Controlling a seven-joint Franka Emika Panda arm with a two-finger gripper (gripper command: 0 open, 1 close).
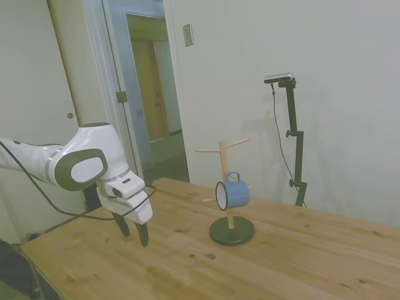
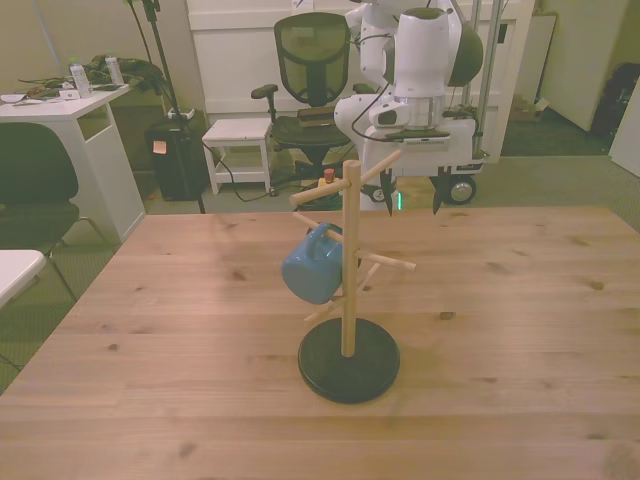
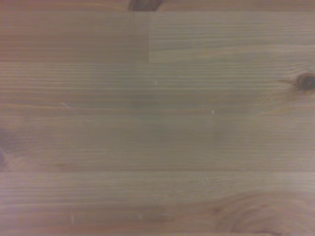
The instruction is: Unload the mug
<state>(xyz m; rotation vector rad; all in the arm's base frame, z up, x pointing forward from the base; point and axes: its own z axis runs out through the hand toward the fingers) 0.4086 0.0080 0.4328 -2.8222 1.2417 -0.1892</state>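
The blue mug [image 1: 234, 195] [image 2: 312, 268] hangs by its handle on a low peg of a wooden mug tree [image 1: 223, 156] [image 2: 348, 260]. The tree stands on a round black base [image 1: 231, 231] [image 2: 348, 362] near the middle of the table [image 1: 281, 262] [image 2: 520, 290]. The mug's white opening faces the arm's side in the side view. My gripper [image 1: 134, 236] [image 2: 412, 205] hovers just above the table with its fingers pointing down, open and holding nothing, well short of the tree. In the wrist view there is only bare wood [image 3: 157, 118].
Upper pegs [image 2: 375, 165] of the tree stick out toward the gripper's side. Behind the table in the front view stand a black office chair [image 2: 312, 60], a white stool [image 2: 240, 132] and a white desk [image 2: 60, 110]. A wall lies behind the table in the side view.
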